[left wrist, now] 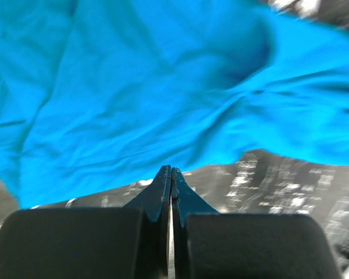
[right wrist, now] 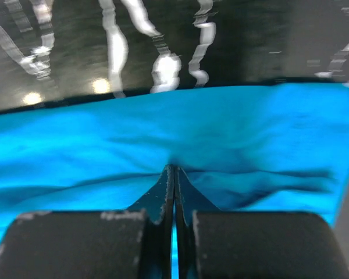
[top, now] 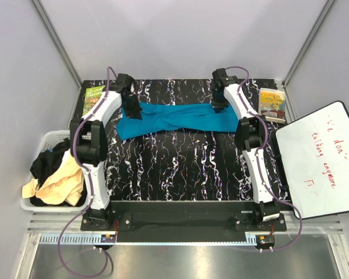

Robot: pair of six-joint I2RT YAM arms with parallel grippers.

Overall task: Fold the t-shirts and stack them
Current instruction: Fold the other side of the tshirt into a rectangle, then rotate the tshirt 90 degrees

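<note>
Beside the table (top: 192, 168), a basket (top: 46, 136) holds shirts (top: 61, 180); right gripper (top: 219, 107) clamps teal t-shirt (top: 174, 119).

Teal t-shirt (top: 174, 119) on black, white-veined table (top: 180, 168).

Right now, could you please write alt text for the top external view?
A teal t-shirt lies stretched across the far part of a black marbled table, the left hand and right hand at its ends. A white basket of clothes sits at the left.
</note>
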